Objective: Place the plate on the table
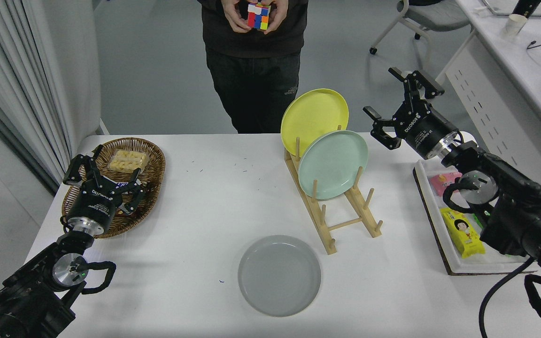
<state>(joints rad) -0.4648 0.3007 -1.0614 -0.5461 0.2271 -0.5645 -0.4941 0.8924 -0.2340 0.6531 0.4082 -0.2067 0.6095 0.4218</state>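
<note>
Arms: I see two, black, with chunky jointed housings.
Left gripper (103, 174): black, white lettering on its body, silver ring at the wrist.
Right gripper (402, 104): black, same white lettering, silver wrist ring.
Joints: round silver caps.
Cables: black, looped beside both wrists.

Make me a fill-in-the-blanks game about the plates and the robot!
1. The grey plate lies flat on the white ____.
2. In the wooden rack, the plate standing behind the mint-green plate is ____.
3. The right gripper is open and holds ____.
4. The left gripper hangs over the ____ at the table's left end.

Missing words: table; yellow; nothing; basket
</note>
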